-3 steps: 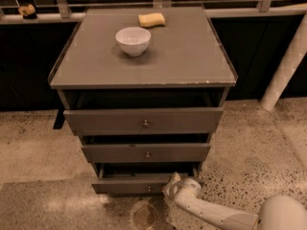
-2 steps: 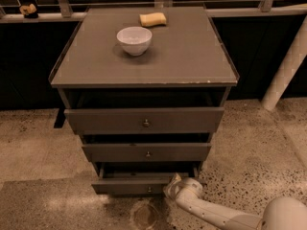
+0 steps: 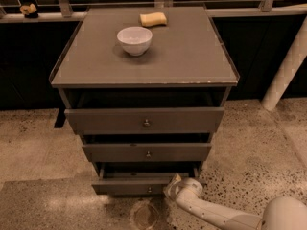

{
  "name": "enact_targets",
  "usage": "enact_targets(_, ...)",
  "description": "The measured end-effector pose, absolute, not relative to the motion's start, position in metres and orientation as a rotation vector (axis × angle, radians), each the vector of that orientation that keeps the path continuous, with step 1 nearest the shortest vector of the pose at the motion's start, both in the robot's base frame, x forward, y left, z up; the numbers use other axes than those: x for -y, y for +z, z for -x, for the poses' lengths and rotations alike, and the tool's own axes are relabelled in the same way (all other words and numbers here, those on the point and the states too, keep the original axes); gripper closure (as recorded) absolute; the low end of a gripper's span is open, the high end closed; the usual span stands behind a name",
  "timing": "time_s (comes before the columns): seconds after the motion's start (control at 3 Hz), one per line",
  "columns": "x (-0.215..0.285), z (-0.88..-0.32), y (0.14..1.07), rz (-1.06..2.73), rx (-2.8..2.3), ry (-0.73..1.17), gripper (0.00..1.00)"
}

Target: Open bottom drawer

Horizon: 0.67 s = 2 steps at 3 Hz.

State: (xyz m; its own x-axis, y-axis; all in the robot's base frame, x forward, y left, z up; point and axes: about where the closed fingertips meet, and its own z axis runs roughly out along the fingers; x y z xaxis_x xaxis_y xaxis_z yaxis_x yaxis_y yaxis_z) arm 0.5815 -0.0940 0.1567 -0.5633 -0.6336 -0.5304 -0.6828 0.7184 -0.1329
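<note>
At right end of bottom drawer [image 3: 125, 187], pincer [image 3: 173, 186] seemingly touching, arm low

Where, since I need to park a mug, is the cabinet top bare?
Bare on the cabinet top: the front strip ahead of the white bowl, and the right half. Crowded: back middle, bowl and yellow sponge. The gripper is at the bottom drawer, right front.

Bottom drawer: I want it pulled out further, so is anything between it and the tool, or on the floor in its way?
Nothing visible. The tool sits at the right end of the bottom drawer front, with no gap showing. The floor ahead of the drawer shows only a flat round stain.
</note>
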Motion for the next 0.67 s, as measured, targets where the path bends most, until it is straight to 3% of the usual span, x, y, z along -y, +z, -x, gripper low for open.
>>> enact_targets(0.67, 0.0958, -0.5731, 0.153, 0.999, -2.378, 0.131, 1.0)
